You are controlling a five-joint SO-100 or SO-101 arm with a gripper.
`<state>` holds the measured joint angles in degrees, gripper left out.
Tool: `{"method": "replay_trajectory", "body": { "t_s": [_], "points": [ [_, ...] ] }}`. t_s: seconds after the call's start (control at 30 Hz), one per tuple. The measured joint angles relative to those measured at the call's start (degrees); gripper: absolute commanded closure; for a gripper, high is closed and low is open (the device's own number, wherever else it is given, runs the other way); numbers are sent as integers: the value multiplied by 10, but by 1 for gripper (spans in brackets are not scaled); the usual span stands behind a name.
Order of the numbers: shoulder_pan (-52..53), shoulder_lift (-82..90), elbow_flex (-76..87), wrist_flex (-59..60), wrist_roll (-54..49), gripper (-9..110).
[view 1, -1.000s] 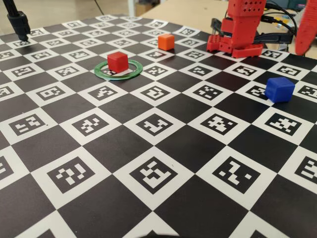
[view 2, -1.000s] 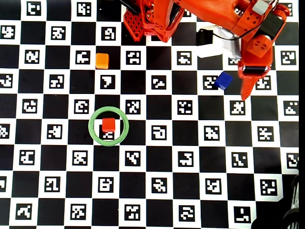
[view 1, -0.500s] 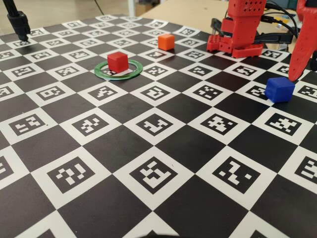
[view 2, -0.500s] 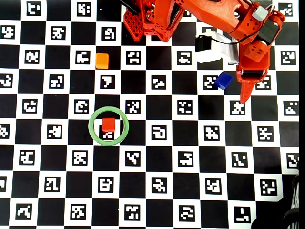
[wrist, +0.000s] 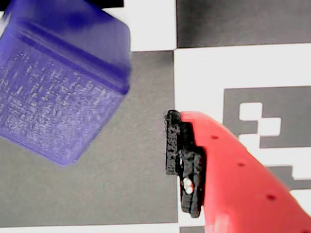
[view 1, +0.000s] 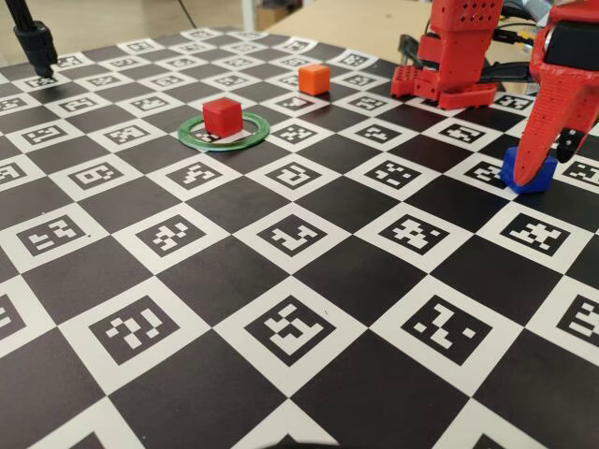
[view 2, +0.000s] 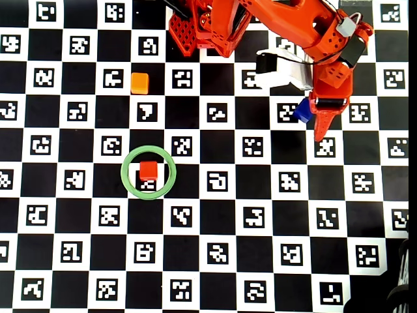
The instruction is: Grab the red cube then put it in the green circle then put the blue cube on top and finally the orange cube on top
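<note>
Hovering end effector (view 1: 541, 168) over blue cube (view 1: 518, 177), finger pad (wrist: 182, 162) beside it

A flat worktop (view 1: 281, 281) covered in a black-and-white checkerboard of square printed markers fills the fixed view; a black clamp-like stand (view 1: 36, 42) rises at its far-left corner.

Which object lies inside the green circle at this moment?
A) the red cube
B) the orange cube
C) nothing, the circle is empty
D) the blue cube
A: in the overhead view the red cube sits inside the green circle, while the orange cube and the blue cube lie on the board elsewhere.
</note>
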<state>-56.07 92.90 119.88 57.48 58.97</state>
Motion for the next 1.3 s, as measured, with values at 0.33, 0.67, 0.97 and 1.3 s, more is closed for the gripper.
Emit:
{"method": "replay_trajectory", "body": {
  "t_s": [0.33, 0.67, 0.97, 1.3],
  "points": [
    [20, 0, 9, -12, -6, 55],
    [25, 0, 13, -14, -4, 55],
    [25, 0, 13, -26, 40, 55],
    [22, 0, 23, -26, 105, 58]
  ]
}}
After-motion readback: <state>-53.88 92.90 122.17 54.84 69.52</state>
